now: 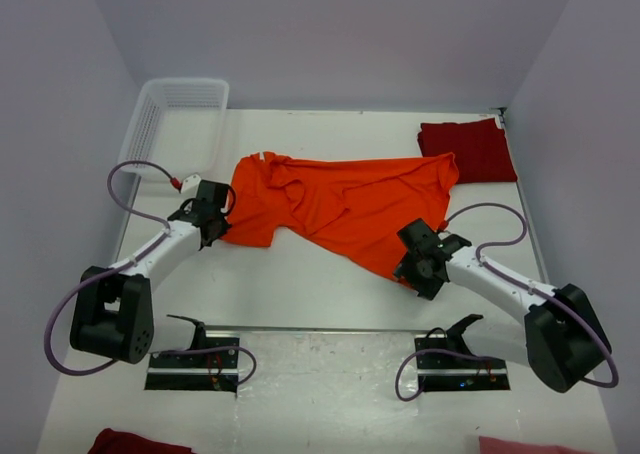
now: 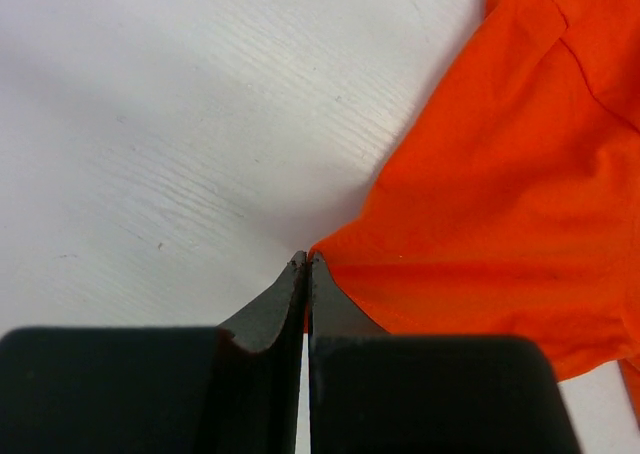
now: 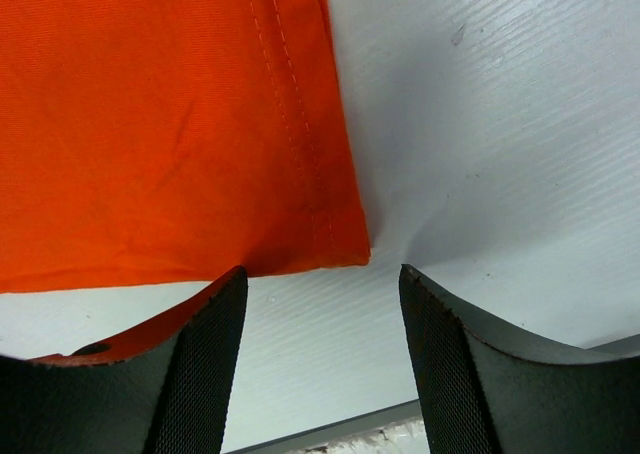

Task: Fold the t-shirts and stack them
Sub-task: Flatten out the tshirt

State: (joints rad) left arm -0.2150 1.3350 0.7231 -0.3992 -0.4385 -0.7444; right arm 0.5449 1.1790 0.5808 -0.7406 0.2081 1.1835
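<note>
Two shirts lie on the white table (image 1: 300, 284). We find the orange shirt (image 1: 340, 209) spread and wrinkled across the middle. The red shirt (image 1: 470, 152) sits folded at the far right corner, just beside the orange shirt. The basket (image 1: 175, 114) stands at the far left corner. The left gripper (image 2: 306, 264) has its fingers pressed together on the orange sleeve corner. The right gripper (image 3: 322, 279) has its fingers apart, with the orange hem corner just ahead between them.
</note>
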